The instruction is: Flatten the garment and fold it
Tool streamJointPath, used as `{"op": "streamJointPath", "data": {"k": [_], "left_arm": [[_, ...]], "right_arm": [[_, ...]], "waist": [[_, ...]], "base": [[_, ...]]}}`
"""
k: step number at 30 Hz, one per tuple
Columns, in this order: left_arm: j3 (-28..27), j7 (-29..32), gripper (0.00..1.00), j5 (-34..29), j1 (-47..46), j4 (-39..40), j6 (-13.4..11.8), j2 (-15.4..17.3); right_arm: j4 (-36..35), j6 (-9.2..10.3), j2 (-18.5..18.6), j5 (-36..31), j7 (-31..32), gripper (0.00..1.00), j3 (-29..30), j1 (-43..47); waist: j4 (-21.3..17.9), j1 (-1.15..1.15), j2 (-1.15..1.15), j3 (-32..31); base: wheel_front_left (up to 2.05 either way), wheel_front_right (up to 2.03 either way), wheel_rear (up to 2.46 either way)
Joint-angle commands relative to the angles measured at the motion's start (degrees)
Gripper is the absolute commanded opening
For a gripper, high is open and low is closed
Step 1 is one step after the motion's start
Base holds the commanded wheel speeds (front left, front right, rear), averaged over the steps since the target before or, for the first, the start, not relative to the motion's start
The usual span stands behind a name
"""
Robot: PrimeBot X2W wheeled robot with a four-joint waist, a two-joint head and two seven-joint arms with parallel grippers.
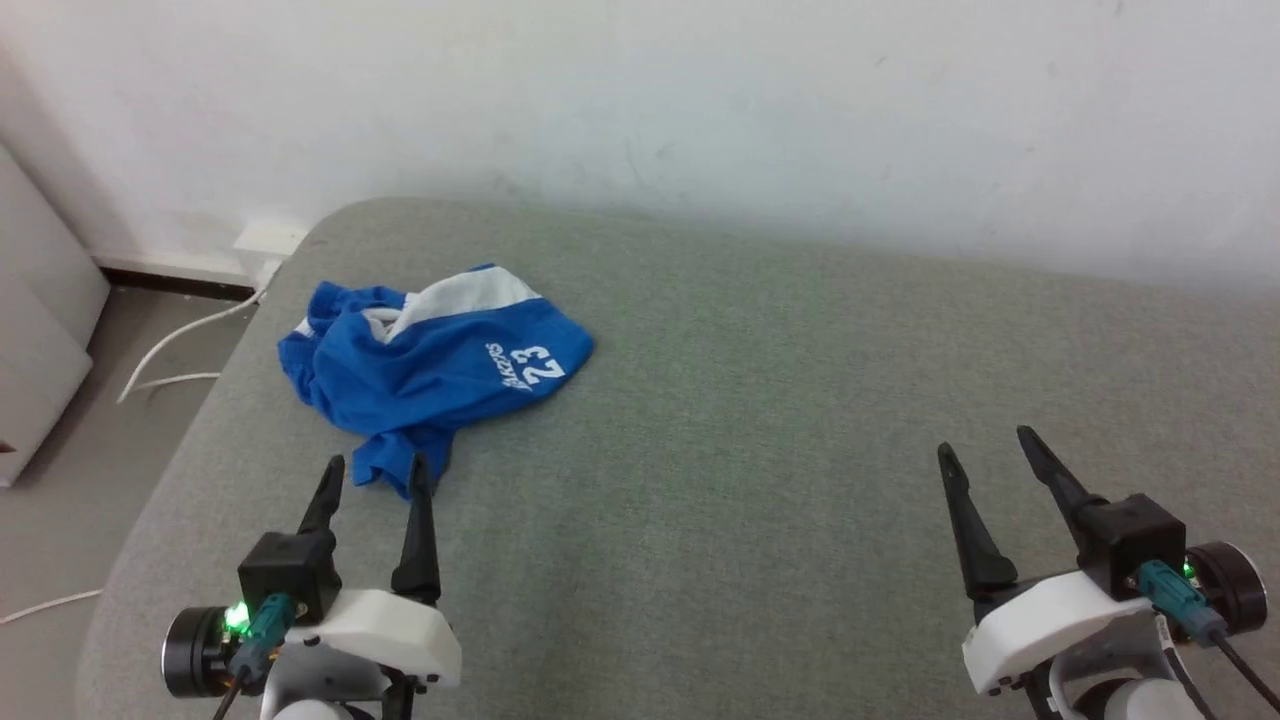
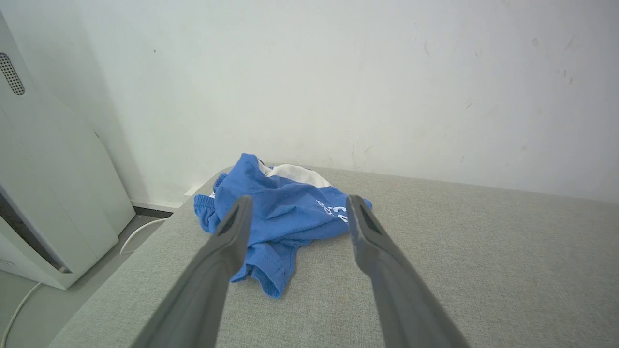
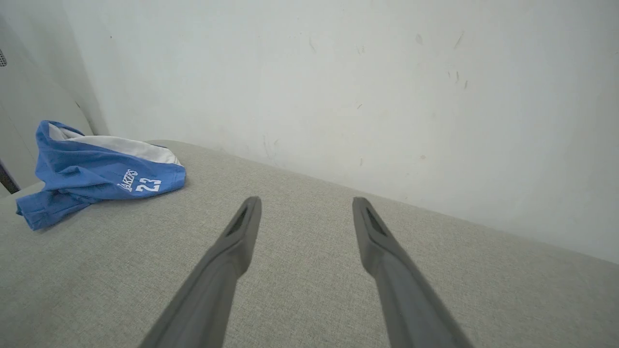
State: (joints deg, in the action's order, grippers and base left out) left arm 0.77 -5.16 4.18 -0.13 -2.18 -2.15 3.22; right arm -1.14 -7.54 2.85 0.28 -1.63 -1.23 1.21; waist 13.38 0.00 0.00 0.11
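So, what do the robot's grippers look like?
Both look alike. The left gripper and right gripper each have two long, dark, pointed jaws on a black block, a white moulded shell, a black round knob, a green light and a teal plug with a dark cable.

My left claw (image 2: 298, 200) hangs open and empty over the grey worktop (image 2: 483, 256), its two dark fingers spread wide. Seen between their tips, the blue shorts (image 2: 283, 215) lie crumpled near the worktop's far left corner, white stripe toward the white wall (image 2: 338, 72). A pale cabinet (image 2: 53, 193) stands on the left.
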Motion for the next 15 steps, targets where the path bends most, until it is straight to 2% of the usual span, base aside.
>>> {"op": "streamJointPath", "data": {"k": [1, 15], "left_arm": [[-0.17, -0.77, 1.00, 0.84, 0.41, -0.33, -0.49, 0.29], [-0.57, -2.45, 1.00, 1.92, 0.83, -0.87, -0.40, 0.53]], "right_arm": [[-0.39, 0.03, 0.01, 0.11, -0.38, 1.00, -0.22, 0.33], [-0.49, 0.03, 0.01, 0.88, -0.60, 1.00, -0.98, 0.39]], "waist": [[0.95, 0.00, 0.00, -0.03], [4.51, 0.00, 0.00, 0.15]], "base": [[0.00, 0.00, 0.00], [0.00, 0.00, 0.00]]}}
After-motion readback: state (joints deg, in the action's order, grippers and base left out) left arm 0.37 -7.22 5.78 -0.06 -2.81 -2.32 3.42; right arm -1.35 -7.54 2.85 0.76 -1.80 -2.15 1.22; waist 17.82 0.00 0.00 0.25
